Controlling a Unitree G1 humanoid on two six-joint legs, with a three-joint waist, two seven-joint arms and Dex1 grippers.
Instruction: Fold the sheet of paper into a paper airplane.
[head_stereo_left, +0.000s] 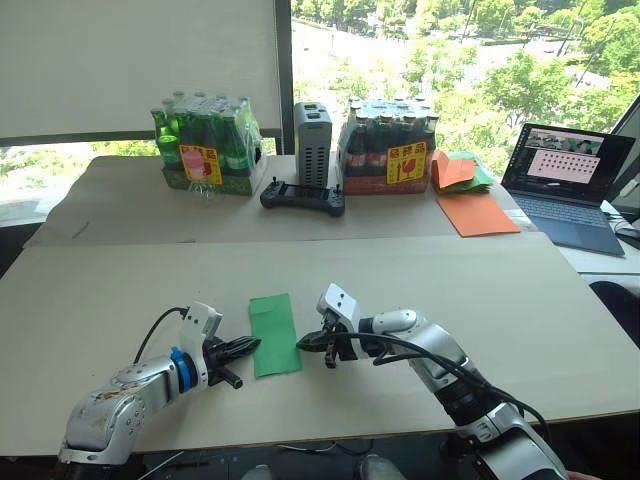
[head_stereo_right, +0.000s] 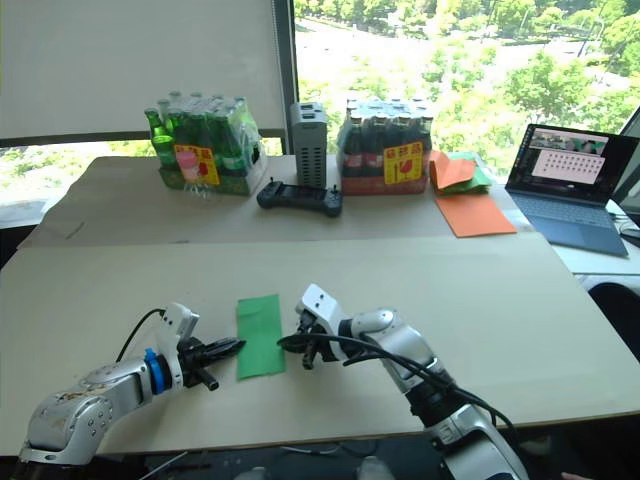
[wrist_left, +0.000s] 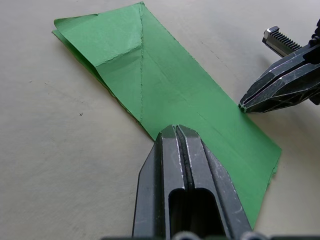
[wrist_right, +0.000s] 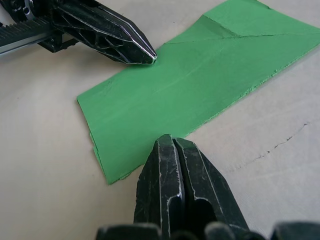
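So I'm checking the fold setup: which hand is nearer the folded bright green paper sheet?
Neither clearly: both touch it. The left hand, fingers shut, meets the green sheet's left long edge; the right hand, also shut, meets its right edge.

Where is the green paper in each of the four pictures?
Left eye view: the sheet of paper lies flat on the table, between the two claws.
Right eye view: same spot, near the front edge.
Left wrist view: it stretches away past the left claw.
Right wrist view: it lies beyond the right claw.
Shared landmark: the two shut claws pointing at its long edges.
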